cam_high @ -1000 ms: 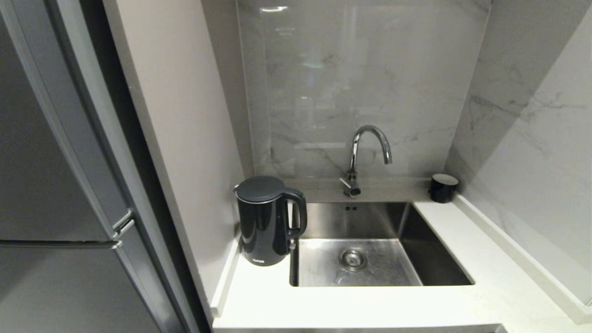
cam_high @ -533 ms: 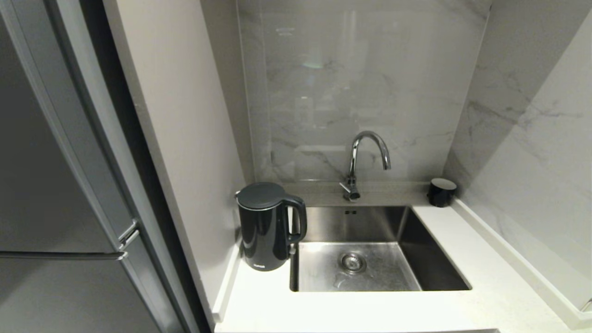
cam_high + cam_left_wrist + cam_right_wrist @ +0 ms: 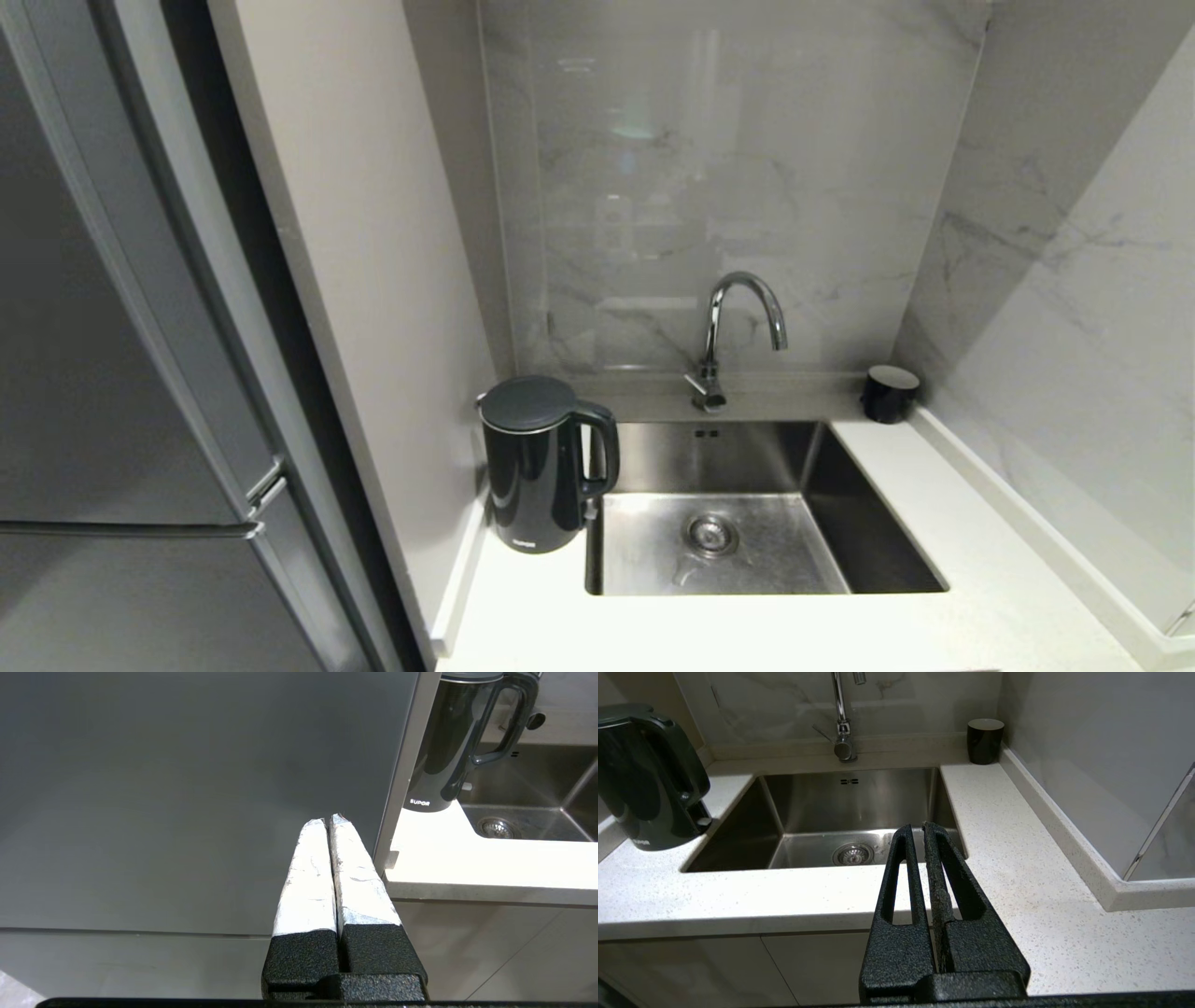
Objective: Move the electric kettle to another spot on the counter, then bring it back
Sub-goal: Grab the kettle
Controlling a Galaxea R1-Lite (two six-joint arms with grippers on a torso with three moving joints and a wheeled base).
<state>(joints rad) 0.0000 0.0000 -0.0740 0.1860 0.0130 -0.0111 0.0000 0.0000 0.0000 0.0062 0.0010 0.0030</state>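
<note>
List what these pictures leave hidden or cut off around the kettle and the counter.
- Electric kettle: its spout side faces the wall panel in the head view; the left wrist view's top edge cuts off its lid, the right wrist view's left edge its body.
- Counter: its near edge runs under the head view's bottom edge.
- Sink: the right gripper covers part of its floor.
- Left gripper: absent from the head view.

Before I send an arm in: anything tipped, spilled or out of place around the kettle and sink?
Nothing stands out. The electric kettle stands upright on the counter left of the sink, lid closed. The basin looks dry, and the small black cup sits upright in the back corner.
</note>
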